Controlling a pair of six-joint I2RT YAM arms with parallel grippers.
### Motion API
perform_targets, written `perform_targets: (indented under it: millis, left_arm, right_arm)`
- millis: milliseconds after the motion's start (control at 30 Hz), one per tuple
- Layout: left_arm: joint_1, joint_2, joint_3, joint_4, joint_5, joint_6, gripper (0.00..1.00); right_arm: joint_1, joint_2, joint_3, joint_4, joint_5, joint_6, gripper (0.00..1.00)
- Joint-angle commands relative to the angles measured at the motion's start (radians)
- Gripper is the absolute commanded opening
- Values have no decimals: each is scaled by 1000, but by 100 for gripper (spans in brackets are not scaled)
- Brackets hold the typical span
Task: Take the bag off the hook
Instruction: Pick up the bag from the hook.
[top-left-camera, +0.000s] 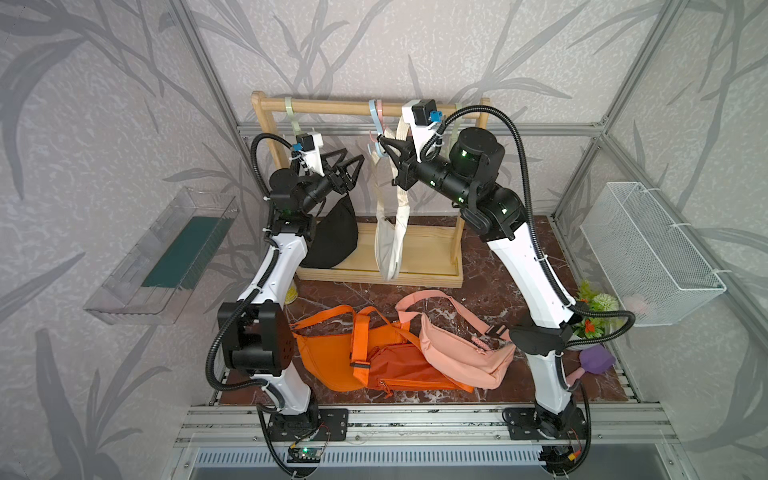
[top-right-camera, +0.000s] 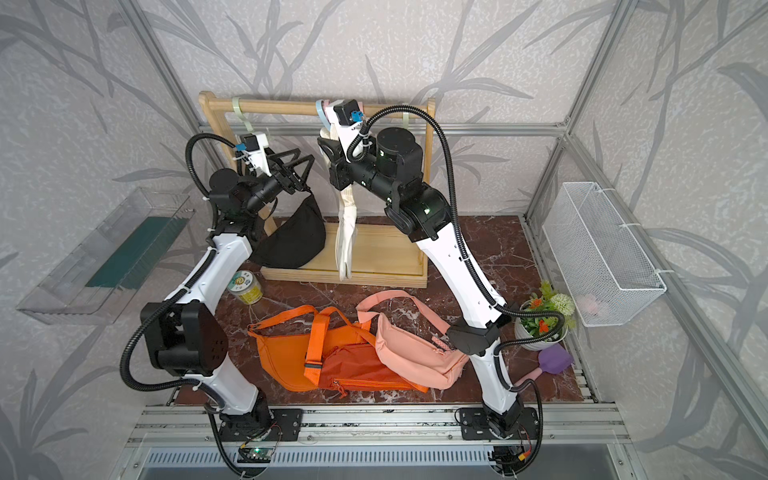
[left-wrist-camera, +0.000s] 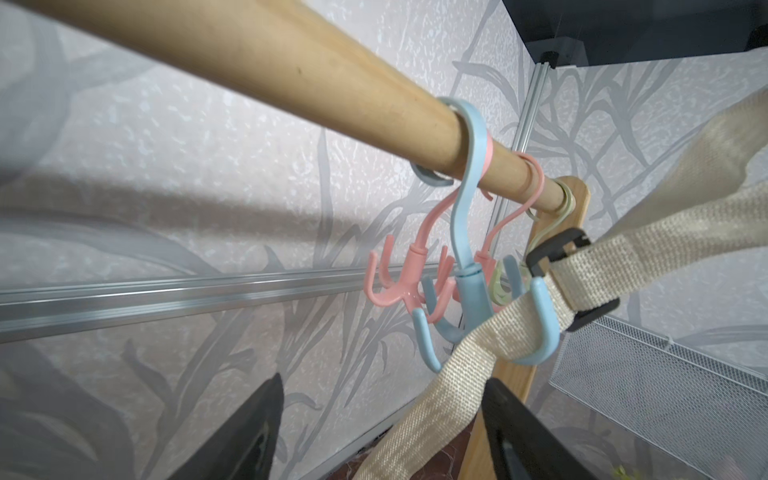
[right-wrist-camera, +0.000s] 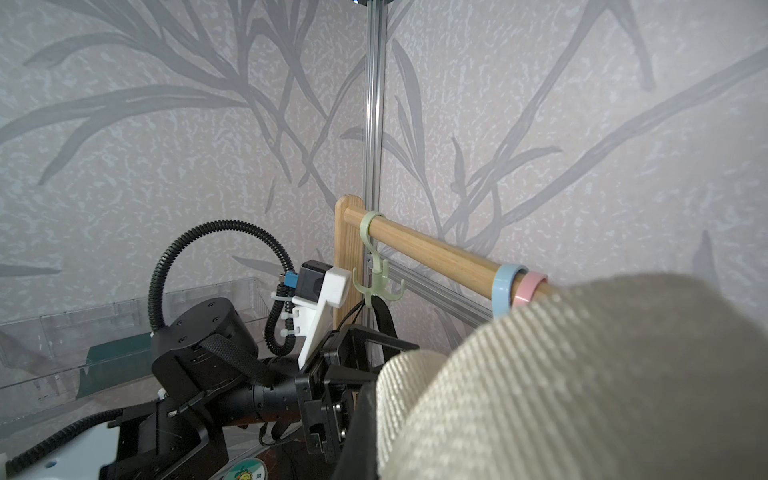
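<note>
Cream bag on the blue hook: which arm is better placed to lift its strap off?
Right, probably. The right gripper is shut on the strap close beside the blue hook; the left gripper stands open, holding nothing.

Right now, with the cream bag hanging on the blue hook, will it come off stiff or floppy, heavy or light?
Probably floppy: the cream bag hangs long and limp below the blue hook. Likely light, since its woven strap rests on one thin plastic prong. The coarse weave should grip rather than slip, though the buckle might snag.
</note>
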Motion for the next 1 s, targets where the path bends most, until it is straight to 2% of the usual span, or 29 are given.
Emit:
perform_targets:
  millis: [0,67,233,333,400,467,500,533,667,767,967]
  left_arm:
    - [-17,25,36,14,101,20,78]
    - [-30,28,34,-35,98,86,79]
    - [-83,36,68,-268,7,302,80]
    - [-107,53,81,-290,5,334,74]
    - [-112,61,79,-266,-9,316,53]
    - [-111,58,78,-252,-53,297,21]
    - [-110,54,77,-251,-78,294,9]
    - [-110,46,75,-250,-111,293,2]
    - [-107,8,104,-322,-307,296,0]
    - [-108,-9,176,-431,-444,297,0]
    - [-107,-2,328,-578,-583,274,0]
  right_arm:
    - [-4,-9,2,15,-16,-13,0]
    - [-6,-9,3,11,-17,-16,0]
    - [-8,-12,0,6,-20,-19,0]
    - [-9,-11,1,7,-18,-23,0]
    - [-11,-9,1,5,-17,-25,0]
    - [-13,-8,1,1,-17,-26,0]
    - [-13,-9,1,-1,-16,-29,0]
    - [-13,-11,0,-5,-13,-35,0]
    - [-15,-14,0,-17,27,-59,0]
    - [-17,-14,-3,-10,52,-62,0]
    - [-22,5,-4,23,64,-85,0]
